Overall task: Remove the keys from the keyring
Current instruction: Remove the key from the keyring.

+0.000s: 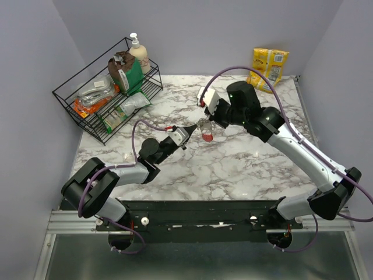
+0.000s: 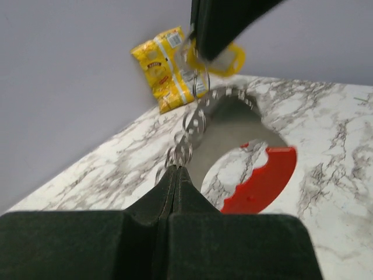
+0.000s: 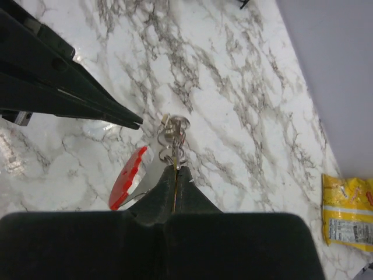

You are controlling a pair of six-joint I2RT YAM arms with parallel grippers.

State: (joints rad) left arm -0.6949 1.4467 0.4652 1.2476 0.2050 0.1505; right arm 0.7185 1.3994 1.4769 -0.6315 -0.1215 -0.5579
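The keyring is a short string of small metal rings (image 2: 192,125) joined to a red curved loop (image 2: 261,179). It hangs from my right gripper above the marble table (image 1: 233,163). My left gripper (image 2: 176,168) is shut on nothing, its tips just beside the string. My right gripper (image 3: 175,168) is shut at the upper end, with a thin yellow sliver between its jaws. A yellow looped piece (image 2: 232,58) shows behind its fingers (image 2: 218,26). The rings (image 3: 173,137) and red loop (image 3: 127,178) also show in the right wrist view. Key blades are not clearly visible. In the top view the grippers (image 1: 189,132) (image 1: 205,123) meet over the table's middle.
A black wire rack (image 1: 108,96) with packets and a soap bottle (image 1: 139,52) stands at the back left. A yellow snack bag (image 1: 268,67) leans at the back right wall. The left arm's fingers (image 3: 70,87) cross the upper left of the right wrist view.
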